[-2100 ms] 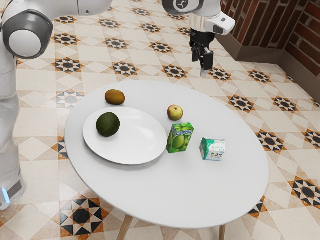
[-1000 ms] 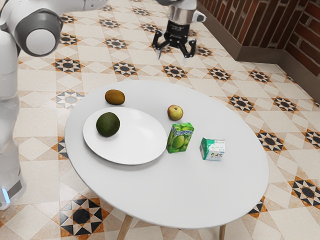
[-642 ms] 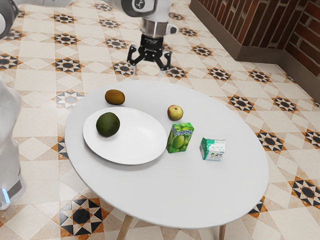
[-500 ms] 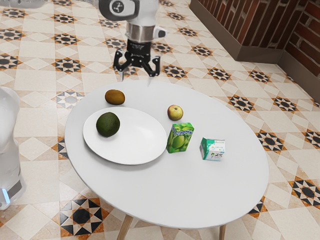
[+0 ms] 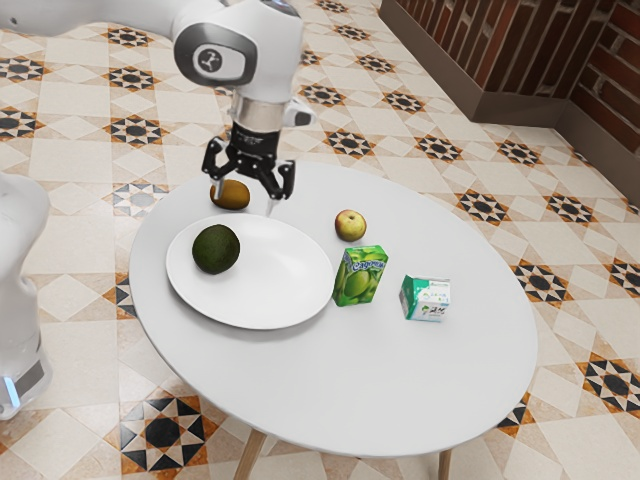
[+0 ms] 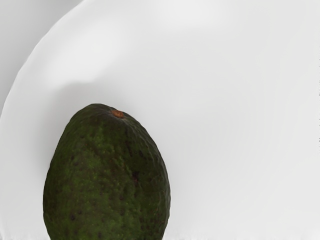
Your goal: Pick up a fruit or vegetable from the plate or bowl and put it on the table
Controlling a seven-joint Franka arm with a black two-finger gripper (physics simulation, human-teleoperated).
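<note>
My gripper [image 5: 245, 208] hangs above the plate's far edge in the exterior view, fingers spread apart with nothing held. A dark green avocado [image 5: 216, 249] rests on the white oval plate [image 5: 285, 285], toward the exterior view's left end of it and lower than my fingertips. Seen from the hand, the avocado [image 6: 107, 175] lies on the white plate [image 6: 225, 100], its stem end showing. The round white table [image 5: 400, 390] carries the plate.
Behind the plate sits a brown oval fruit [image 5: 231, 195], partly overlapped by a finger. An apple [image 5: 350, 225], a green juice box [image 5: 360, 275] and a small green-and-white carton [image 5: 426, 298] stand toward the exterior view's right.
My open gripper has travelled from beyond the table's far side toward the exterior view's left and down, over the plate's far edge, turning on the way. The avocado and other objects have stayed put.
</note>
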